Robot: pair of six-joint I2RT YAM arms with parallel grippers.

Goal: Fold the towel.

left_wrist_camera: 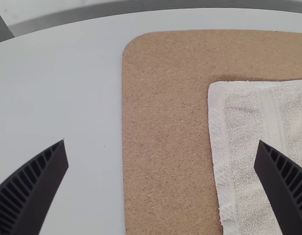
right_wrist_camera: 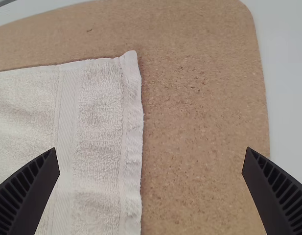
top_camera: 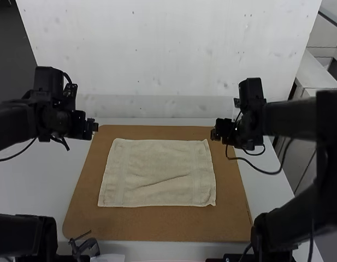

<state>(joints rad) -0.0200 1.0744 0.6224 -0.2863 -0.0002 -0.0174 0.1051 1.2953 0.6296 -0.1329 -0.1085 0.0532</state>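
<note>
With the towel's middle as the clock's centre and 12 o'clock toward the far side of the table, the high view shows a cream terry-cloth towel (top_camera: 157, 164) spread flat and unfolded on a brown cork board (top_camera: 157, 226), which lies on a white table (top_camera: 37, 183). Woven bands run along its 9 o'clock and 3 o'clock sides, and a slanting crease (top_camera: 160, 182) marks the cloth just toward 6 o'clock of the centre. Cork borders it all round, and its corner toward 2 o'clock rises to a small point. The left gripper (top_camera: 95, 126) is at 10 o'clock, near the board's edge; its black ribbed fingers (left_wrist_camera: 35, 183) stand wide apart with nothing between them. The right gripper (top_camera: 214, 131) is at 2 o'clock, near the towel's pointed corner, and its ribbed fingers (right_wrist_camera: 31, 188) are likewise spread wide and empty. A black cable (top_camera: 266, 172) loops from the right arm at 3 o'clock. Between 7 and 8 o'clock, a dark clamp-like fitting (top_camera: 87, 248) sits beyond the board's near edge.
</note>
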